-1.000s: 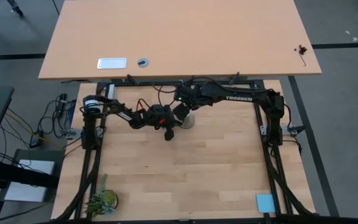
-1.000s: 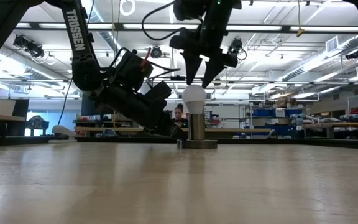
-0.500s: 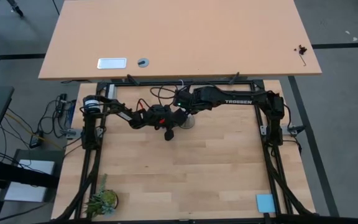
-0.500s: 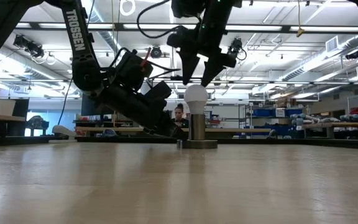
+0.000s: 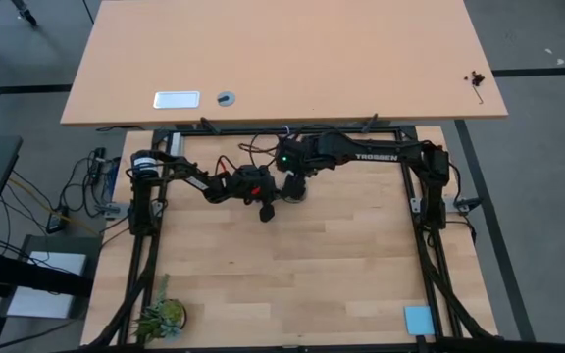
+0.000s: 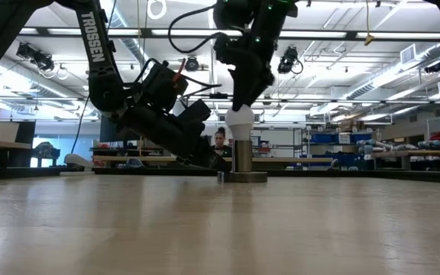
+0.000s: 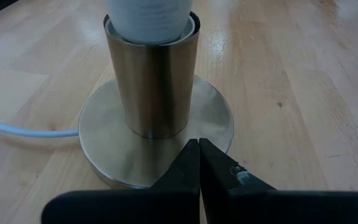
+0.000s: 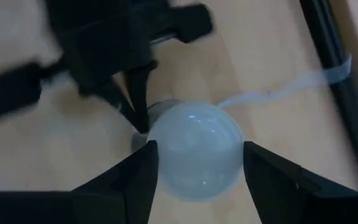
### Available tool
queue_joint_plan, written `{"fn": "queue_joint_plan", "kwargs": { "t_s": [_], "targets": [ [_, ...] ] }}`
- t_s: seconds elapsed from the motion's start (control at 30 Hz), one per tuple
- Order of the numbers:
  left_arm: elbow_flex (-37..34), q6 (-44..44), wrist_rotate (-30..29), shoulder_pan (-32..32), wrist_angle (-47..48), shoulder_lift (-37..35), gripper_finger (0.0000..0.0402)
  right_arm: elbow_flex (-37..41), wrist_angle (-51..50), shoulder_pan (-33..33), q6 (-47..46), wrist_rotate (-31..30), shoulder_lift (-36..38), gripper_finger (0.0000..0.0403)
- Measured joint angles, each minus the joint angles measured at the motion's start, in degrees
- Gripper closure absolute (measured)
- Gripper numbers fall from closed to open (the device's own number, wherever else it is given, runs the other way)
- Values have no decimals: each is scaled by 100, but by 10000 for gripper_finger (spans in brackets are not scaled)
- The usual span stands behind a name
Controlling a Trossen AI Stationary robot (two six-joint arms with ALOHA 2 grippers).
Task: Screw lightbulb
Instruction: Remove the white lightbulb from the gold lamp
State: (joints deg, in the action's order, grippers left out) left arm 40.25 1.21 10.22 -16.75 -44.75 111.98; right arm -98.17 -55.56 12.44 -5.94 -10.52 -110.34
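The bulb point(image 6: 240, 118) stands upright in a metal socket point(image 6: 241, 155) near the back middle of the table point(image 5: 292, 265), its white dome up and its narrow end down inside the steel sleeve. The socket sits on a round flat base point(image 7: 98, 134), and a white cord point(image 7: 17, 129) trails off from it across the wood. The right gripper point(image 8: 195, 163) has come straight down over the bulb from above, its two fingers point(image 8: 132, 180) set on either side of the dome, right against the glass or just off it; whether they actually pinch it I cannot tell from here. Seen from table height, that gripper covers the top of the bulb, so only the lower half of the white shows above the sleeve. The left gripper point(image 7: 199, 163) reaches in low from the other side, its fingers pressed tightly together with no gap, and the joined tip rests down on the rim of the base, just in front of the sleeve. From above, both arms meet at that one spot. Far off at the near edge of the table lie a small green plant point(image 5: 161, 316) in one corner and a blue square point(image 5: 418, 319) in the other.
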Motion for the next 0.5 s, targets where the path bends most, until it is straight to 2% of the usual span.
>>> {"fn": "queue_joint_plan", "kwargs": {
  "t_s": [0.1, 0.2, 0.5],
  "targets": [
    [0, 0, 0, 0, -4, 0, 401, -4, 68, -4, 1462, 30, 3, 174],
    [0, 0, 0, 0, -6, 0, 401, -27, 63, -4, 1697, 26, 4, 174],
    [0, -1, 0, 0, -7, 0, 401, -634, -471, -69, -587, -79, -37, 174]
  ]
}}
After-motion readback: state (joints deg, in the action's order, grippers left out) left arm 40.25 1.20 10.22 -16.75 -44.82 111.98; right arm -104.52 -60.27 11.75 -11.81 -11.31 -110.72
